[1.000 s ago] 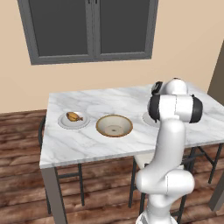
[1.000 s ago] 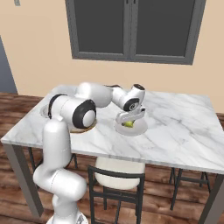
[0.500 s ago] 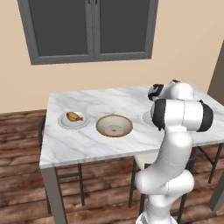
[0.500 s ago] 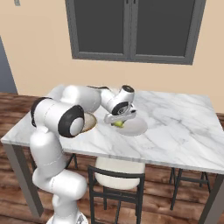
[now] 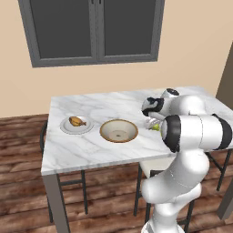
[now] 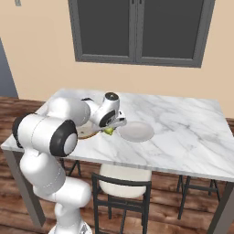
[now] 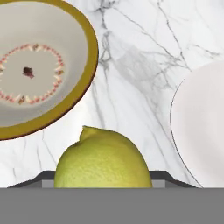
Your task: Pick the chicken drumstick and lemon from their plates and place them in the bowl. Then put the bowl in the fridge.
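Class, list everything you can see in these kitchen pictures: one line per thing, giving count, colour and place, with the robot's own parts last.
table: one, white marble top, under the window.
window: one, dark grey frame, on the beige wall.
bowl: one, tan rim and cream inside, table's middle, empty.
plates: two, pale grey-white, one on each side of the bowl.
chicken drumstick: one, orange-brown, on the far plate.
lemon: one, yellow-green, held above the tabletop between bowl and bare plate.
chairs: dark frames, tucked at the table.
gripper: one, dark-tipped, closed on the lemon.
arm: one, white.

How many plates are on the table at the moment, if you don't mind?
2: one plate under the chicken drumstick, left of the bowl; another plate, bare, right of the gripper.
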Motion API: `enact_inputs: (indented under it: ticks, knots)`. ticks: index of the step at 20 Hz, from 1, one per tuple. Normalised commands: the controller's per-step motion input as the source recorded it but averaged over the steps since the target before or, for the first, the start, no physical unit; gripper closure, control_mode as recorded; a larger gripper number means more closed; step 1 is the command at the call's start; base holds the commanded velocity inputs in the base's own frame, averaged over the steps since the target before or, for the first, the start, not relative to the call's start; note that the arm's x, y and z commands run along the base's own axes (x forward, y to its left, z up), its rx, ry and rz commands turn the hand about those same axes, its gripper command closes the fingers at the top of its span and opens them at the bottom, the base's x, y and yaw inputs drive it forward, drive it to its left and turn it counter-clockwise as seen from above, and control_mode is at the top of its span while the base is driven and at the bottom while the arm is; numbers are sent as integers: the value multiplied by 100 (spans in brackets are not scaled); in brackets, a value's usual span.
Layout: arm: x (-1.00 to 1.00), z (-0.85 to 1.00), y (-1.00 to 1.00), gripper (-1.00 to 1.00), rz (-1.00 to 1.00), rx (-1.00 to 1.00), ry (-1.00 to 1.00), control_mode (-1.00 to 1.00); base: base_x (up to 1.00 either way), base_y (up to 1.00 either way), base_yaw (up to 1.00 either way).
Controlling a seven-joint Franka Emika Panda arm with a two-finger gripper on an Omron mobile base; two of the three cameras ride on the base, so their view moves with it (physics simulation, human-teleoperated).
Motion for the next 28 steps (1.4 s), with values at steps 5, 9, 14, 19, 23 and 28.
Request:
enact_inputs:
  ticks: [5,9,14,19,23,28]
  knots:
    - [0,29,53,100,-11,-12,0,-100,0,0,0]
    - [0,29,39,100,-10,-12,4,-100,0,0,0]
    - [2,17,45,100,-12,-3,2,-100,0,0,0]
    - [10,1,30,100,-9,3,0,-100,0,0,0]
    - [15,-2,18,100,-8,8,2,-100,0,0,0]
    - [13,-7,18,100,-8,10,0,-100,0,0,0]
